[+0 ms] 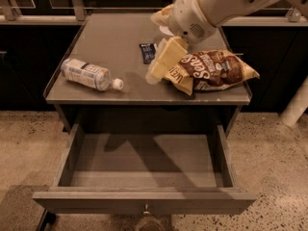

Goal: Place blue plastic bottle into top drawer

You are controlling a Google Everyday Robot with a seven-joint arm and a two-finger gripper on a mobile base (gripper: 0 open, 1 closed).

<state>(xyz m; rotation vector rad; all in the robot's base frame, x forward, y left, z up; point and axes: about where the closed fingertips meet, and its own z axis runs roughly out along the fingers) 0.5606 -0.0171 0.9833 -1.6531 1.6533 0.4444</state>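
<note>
The blue plastic bottle lies on its side at the left of the tabletop, with its white cap pointing right. My gripper hangs from the arm that reaches in from the upper right. It is over the middle of the tabletop, right of the bottle's cap and apart from it. It holds nothing that I can see. The top drawer stands pulled out below the tabletop. Its inside is bare and its round knob is at the front centre.
A brown chip bag lies on the right of the tabletop, just beside the gripper. A small dark blue packet lies just left of the gripper. The tabletop has a raised rim along its left side. The floor is speckled.
</note>
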